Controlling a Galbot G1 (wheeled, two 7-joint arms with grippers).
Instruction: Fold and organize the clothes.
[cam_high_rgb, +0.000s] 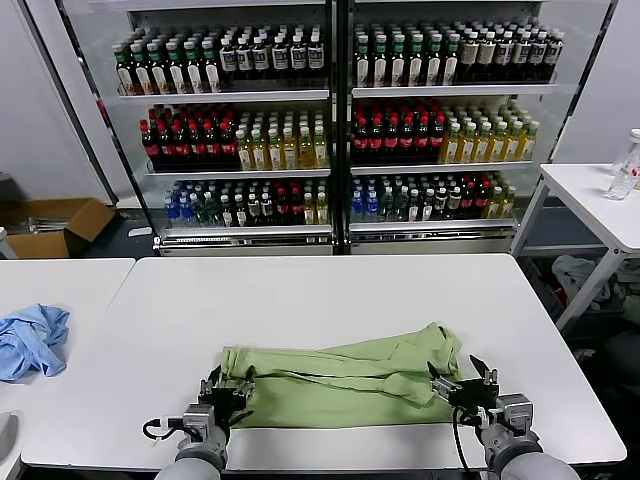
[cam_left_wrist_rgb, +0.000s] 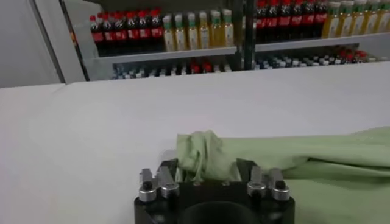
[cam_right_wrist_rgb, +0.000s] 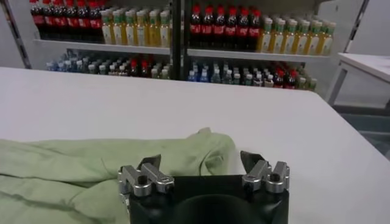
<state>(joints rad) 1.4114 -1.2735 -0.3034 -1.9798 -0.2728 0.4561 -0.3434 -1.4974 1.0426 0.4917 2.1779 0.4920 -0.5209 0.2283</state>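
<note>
The light green T-shirt (cam_high_rgb: 340, 380) lies folded into a long band across the near part of the white table (cam_high_rgb: 320, 290); its checkered print is hidden. My left gripper (cam_high_rgb: 228, 386) sits at the shirt's left end, jaws apart, with a raised bunch of green cloth (cam_left_wrist_rgb: 204, 155) between its fingers (cam_left_wrist_rgb: 168, 169). My right gripper (cam_high_rgb: 462, 376) is at the shirt's right end, open and empty, and the rumpled end of the shirt (cam_right_wrist_rgb: 183, 152) lies just ahead of its fingers (cam_right_wrist_rgb: 248, 161).
A crumpled light blue garment (cam_high_rgb: 30, 340) lies on the neighbouring table at the left. Shelves of bottles (cam_high_rgb: 330, 120) stand behind. A white side table (cam_high_rgb: 600, 200) with a bottle (cam_high_rgb: 625, 172) is at the right, a cardboard box (cam_high_rgb: 55, 225) on the floor at the left.
</note>
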